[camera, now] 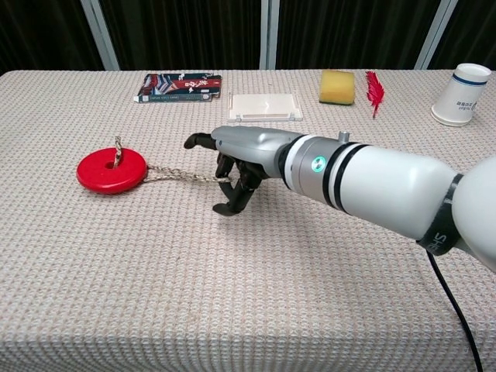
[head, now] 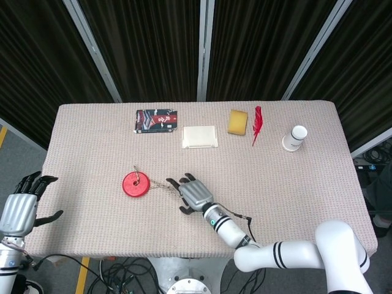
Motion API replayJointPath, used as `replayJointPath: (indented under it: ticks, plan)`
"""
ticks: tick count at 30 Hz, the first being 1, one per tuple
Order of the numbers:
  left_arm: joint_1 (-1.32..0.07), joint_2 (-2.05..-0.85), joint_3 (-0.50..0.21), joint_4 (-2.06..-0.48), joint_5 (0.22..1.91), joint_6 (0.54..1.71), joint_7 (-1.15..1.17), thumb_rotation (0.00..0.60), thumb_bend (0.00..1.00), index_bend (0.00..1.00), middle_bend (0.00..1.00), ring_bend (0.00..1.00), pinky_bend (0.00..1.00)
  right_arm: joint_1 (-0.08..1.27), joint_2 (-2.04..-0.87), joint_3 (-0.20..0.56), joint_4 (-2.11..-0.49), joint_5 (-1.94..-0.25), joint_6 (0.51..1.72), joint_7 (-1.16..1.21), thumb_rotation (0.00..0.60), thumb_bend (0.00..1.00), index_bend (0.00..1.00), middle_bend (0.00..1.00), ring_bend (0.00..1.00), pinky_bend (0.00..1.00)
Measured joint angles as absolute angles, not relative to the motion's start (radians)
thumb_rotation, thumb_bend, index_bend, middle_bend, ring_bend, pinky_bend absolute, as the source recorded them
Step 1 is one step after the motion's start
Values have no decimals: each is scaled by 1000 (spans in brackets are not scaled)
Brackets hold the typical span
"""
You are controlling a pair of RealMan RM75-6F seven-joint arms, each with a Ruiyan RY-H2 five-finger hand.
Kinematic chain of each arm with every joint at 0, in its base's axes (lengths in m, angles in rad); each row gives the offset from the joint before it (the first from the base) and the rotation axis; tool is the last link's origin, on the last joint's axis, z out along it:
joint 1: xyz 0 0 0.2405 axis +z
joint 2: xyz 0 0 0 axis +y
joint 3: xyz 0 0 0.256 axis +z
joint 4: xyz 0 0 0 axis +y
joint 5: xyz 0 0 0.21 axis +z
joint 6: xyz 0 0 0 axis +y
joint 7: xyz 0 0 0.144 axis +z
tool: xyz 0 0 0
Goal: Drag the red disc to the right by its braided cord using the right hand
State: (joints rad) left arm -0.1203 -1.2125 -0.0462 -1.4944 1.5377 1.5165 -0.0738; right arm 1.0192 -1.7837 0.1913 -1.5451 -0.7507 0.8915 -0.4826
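Note:
The red disc [head: 135, 184] lies flat on the left half of the table, also seen in the chest view [camera: 112, 170]. Its braided cord [camera: 182, 175] runs nearly straight to the right from the disc's centre hole, and shows in the head view as a thin line [head: 158, 185]. My right hand [camera: 242, 163] lies palm down at the cord's right end with its fingers curled around it; the head view shows this hand [head: 193, 193] just right of the disc. My left hand [head: 21, 205] hangs off the table's left edge, fingers apart and holding nothing.
Along the far edge lie a card packet [head: 155, 120], a flat white box [head: 199, 136], a yellow sponge [head: 237, 121], a red feather [head: 257, 124] and a paper cup [head: 295, 138] standing on end. My right forearm [camera: 372, 186] crosses the table's near right.

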Motion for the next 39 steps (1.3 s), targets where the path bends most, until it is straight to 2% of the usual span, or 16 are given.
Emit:
replayJointPath:
  ticks: [2,4,8,13,15,26,33,39]
  plan:
    - [-121,-1214,-46,-1494,1539,1515,-74,600,1,237,230,105,144,1013,-1779,188,-1548,-761,908,-485,600,335,585,766,320,8]
    - [-122,-1215,-45,-1494,1540,1513,-73,600,1,237,229,105,144,1002,-1771,180,-1550,-773,931,-490,600,398,767,820,440,120]
    - [-124,-1218,-43,-1494,1538,1506,-72,600,1,236,230,105,144,970,-1744,162,-1560,-794,955,-484,600,509,889,872,615,509]
    - [-127,-1220,-43,-1499,1542,1504,-64,600,1,237,229,105,145,925,-1699,150,-1574,-833,981,-445,600,580,952,904,682,821]
    - [-128,-1220,-43,-1501,1542,1503,-61,600,1,237,229,105,145,907,-1670,144,-1584,-849,987,-429,600,592,962,913,703,859]
    - [-135,-1228,-38,-1502,1545,1488,-56,600,1,237,229,105,145,756,-1426,106,-1655,-917,1066,-321,600,648,986,932,722,872]
    - [-142,-1228,-36,-1515,1551,1480,-35,600,1,237,229,105,145,585,-1217,82,-1666,-945,1144,-127,600,648,992,934,722,872]
    - [-153,-1229,-37,-1541,1557,1470,1,600,1,237,230,105,145,461,-1111,77,-1606,-958,1166,52,600,648,995,934,722,872]
